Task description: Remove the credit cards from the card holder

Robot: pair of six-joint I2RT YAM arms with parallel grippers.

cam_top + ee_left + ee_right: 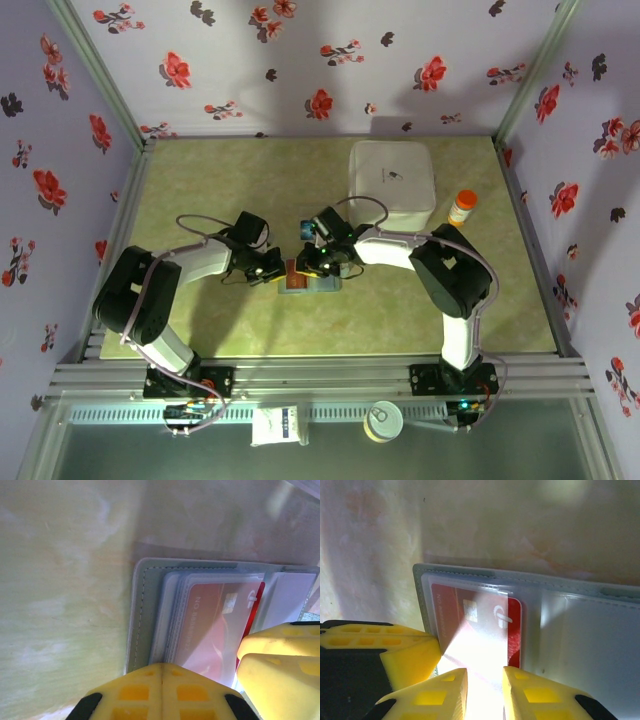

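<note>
The grey-blue card holder (312, 284) lies open on the table between both arms. A red credit card (515, 630) sits in its left panel, mostly under a clear sleeve, with its right edge sticking out. Behind it are more sleeves (172, 615); I cannot make out any other cards. My left gripper (162, 666) is shut, jaws together, tips on the holder's (142, 610) edge beside the red card (215, 625). My right gripper (485, 672) stands over the red card with a narrow gap between its fingers and nothing pinched. Glare hides the card's near end.
A big white square box (392, 178) stands behind the right arm, with an orange pill bottle (461, 207) to its right. The left gripper's yellow finger (395, 650) sits close beside the right gripper. Green tabletop (200, 190) lies to the left.
</note>
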